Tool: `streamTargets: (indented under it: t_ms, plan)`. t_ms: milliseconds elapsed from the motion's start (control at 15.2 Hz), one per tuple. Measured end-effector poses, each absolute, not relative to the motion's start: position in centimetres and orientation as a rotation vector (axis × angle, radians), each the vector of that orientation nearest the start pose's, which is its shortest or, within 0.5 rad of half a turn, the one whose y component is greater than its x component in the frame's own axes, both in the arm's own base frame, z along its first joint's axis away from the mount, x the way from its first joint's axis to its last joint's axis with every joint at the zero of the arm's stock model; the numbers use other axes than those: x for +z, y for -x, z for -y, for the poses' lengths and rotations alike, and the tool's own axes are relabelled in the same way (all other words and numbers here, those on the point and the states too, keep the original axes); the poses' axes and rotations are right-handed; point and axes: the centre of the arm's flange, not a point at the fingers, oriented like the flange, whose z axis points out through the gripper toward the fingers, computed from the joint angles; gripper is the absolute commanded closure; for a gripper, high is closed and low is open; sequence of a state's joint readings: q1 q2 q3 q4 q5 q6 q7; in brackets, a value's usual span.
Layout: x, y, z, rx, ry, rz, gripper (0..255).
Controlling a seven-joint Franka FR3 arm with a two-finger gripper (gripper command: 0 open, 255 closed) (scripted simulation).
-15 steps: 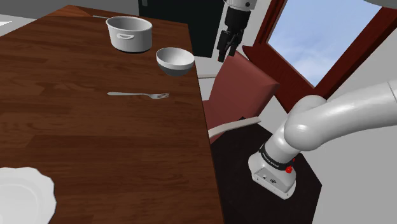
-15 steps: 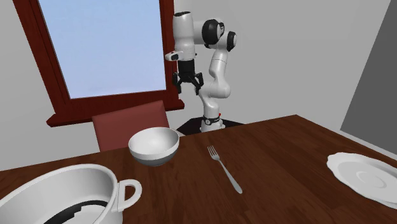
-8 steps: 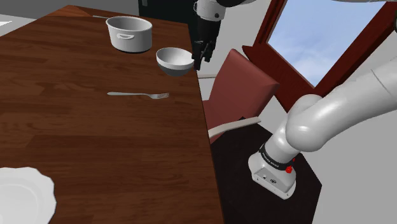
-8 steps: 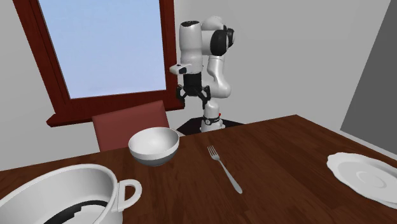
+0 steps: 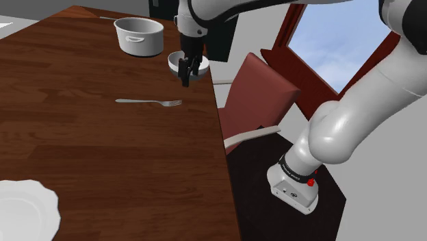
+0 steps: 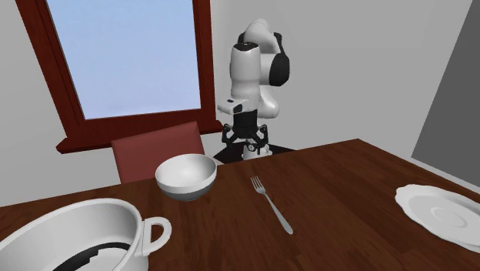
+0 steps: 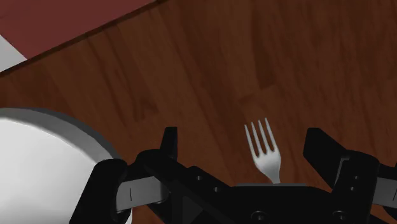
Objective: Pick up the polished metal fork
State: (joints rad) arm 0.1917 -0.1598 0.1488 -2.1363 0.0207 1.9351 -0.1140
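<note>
A slim silver fork (image 5: 149, 103) lies flat on the dark wooden table (image 5: 102, 157), its tines toward the table's edge at the shoulder view's right. My black gripper (image 5: 185, 72) hangs open above the table, in front of the white bowl (image 5: 196, 64) and a short way beyond the tines. The second exterior view has the fork (image 6: 271, 204) lying mid-table and the gripper (image 6: 246, 138) above the far edge. In the wrist view the tines (image 7: 263, 151) show between my spread fingers (image 7: 168, 141), with nothing held by the gripper (image 7: 243, 141).
A white two-handled pot (image 5: 139, 35) stands behind the bowl. A white plate (image 5: 24, 209) sits near the table's front corner. A red chair (image 5: 256, 92) stands beside the table edge, next to my stand (image 5: 294, 185). A red-framed window (image 6: 123, 61) fills the wall behind.
My gripper has swung from above the red chair down and over the table edge, stopping by the bowl near the fork's tines. Fork, bowl and pot stayed put.
</note>
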Motion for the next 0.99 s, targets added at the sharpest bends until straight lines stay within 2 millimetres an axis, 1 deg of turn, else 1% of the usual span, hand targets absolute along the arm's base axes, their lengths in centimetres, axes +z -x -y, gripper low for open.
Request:
streamTargets:
  t_ms: [132,330,462,528,660,990]
  plan:
    - [45.8,-47.9,-19.2,0.065,3.063,0.757,0]
    - [44.3,-49.7,-22.1,0.061,3.046,0.852,0]
    - [43.0,-50.8,-24.5,0.059,3.033,0.914,0]
    - [42.4,-51.3,-25.2,0.058,3.027,0.939,0]
    - [41.4,-51.3,-26.0,0.058,3.023,0.957,0]
    - [38.8,-51.4,-26.1,0.057,3.022,0.963,0]
